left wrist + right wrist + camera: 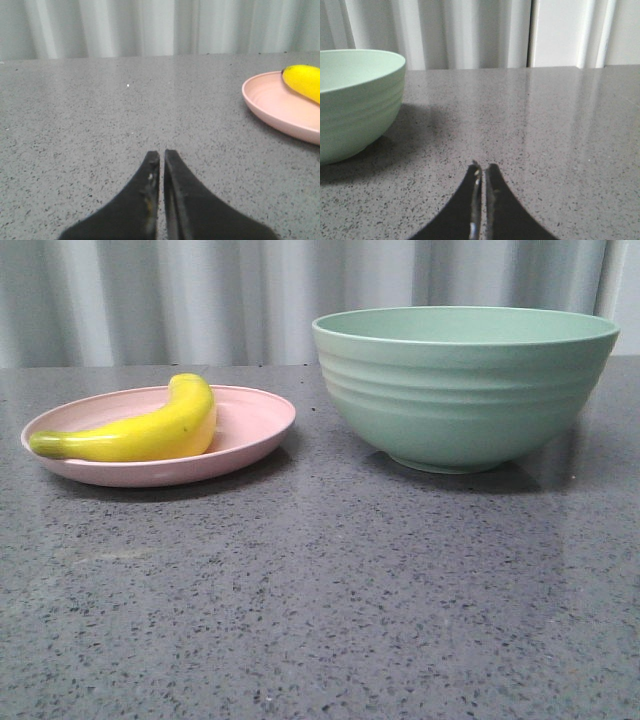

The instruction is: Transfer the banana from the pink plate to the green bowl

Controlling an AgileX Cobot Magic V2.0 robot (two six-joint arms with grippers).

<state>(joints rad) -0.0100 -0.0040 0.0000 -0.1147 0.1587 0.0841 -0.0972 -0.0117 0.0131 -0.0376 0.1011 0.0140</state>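
The yellow banana [150,428] lies on the pink plate [255,430] at the left of the table, its greenish stem end pointing left. The green bowl [465,385] stands to the right of the plate, apart from it. Neither gripper shows in the front view. In the left wrist view my left gripper [161,155] is shut and empty, low over bare table, with the plate [270,107] and the banana's dark tip [302,80] off to one side. In the right wrist view my right gripper [483,167] is shut and empty, with the bowl [355,100] beside it.
The grey speckled tabletop [330,590] stretches in front of the plate and the bowl. A pale curtain [200,290] hangs behind the table's far edge.
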